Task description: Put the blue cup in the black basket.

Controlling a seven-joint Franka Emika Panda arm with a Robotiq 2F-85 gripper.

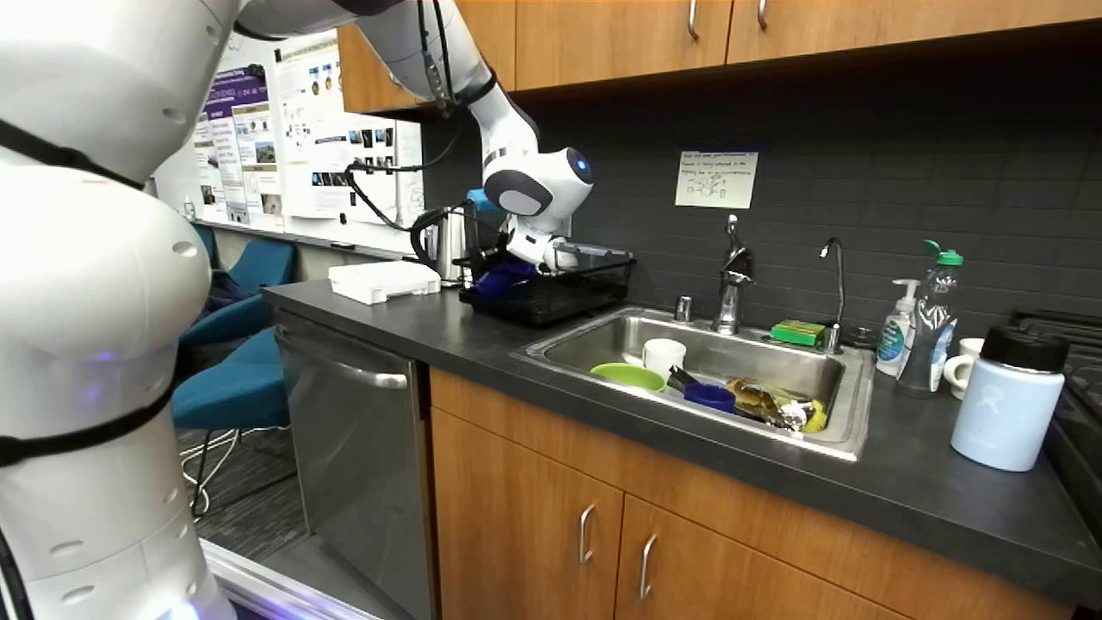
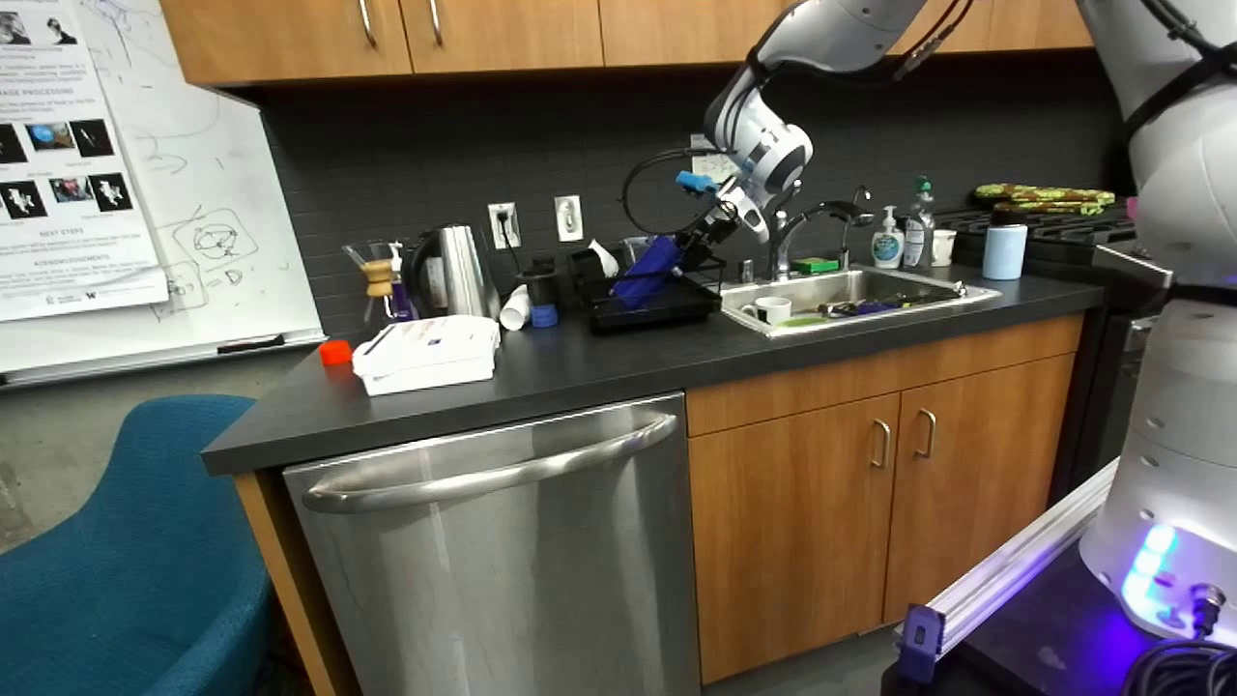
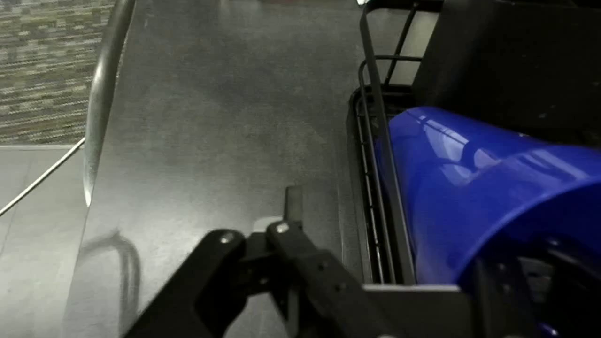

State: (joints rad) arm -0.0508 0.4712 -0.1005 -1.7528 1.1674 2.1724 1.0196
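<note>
The blue cup [image 3: 450,188] lies tilted inside the black basket [image 1: 555,297]. The gripper [image 3: 418,225] has its fingers spread wide and holds nothing; one finger is at the mouth of the cup.

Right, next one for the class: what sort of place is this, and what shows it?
Probably a kitchenette in an office or lab: there's a steel sink, a dishwasher, and a whiteboard with a poster.
</note>
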